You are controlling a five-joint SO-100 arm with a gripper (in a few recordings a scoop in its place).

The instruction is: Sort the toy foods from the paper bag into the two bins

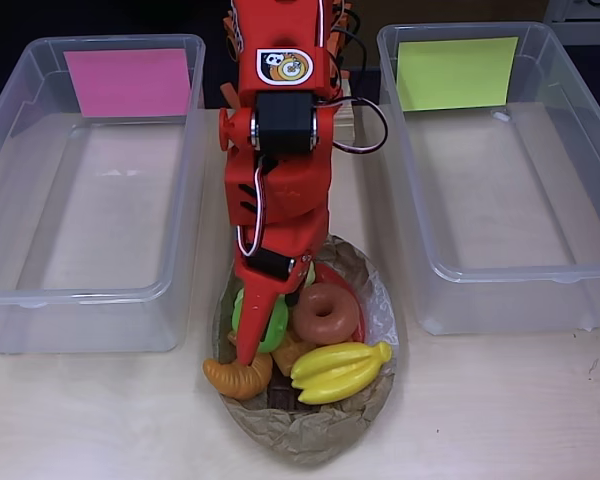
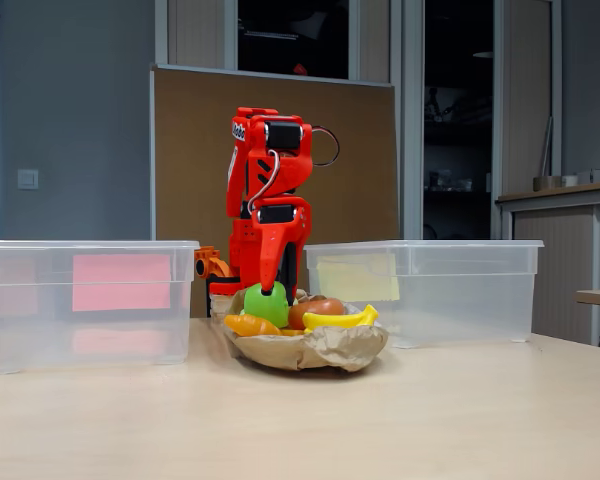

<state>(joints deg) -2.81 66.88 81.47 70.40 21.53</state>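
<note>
The crumpled brown paper bag (image 1: 310, 430) sits on the pale wooden table (image 1: 500, 410) between the two bins, holding the glossy plastic toy foods: a green apple (image 1: 275, 322), a brown donut (image 1: 325, 312), yellow bananas (image 1: 340, 370), an orange croissant (image 1: 237, 378) and a dark chocolate bar (image 1: 283, 400) partly buried. The red arm's gripper (image 1: 252, 335) reaches down into the bag at the apple; whether its jaws grip it cannot be told. The clear plastic bin with a pink card (image 1: 90, 200) stands left in the overhead view, the clear plastic bin with a yellow-green card (image 1: 500, 170) right
</note>
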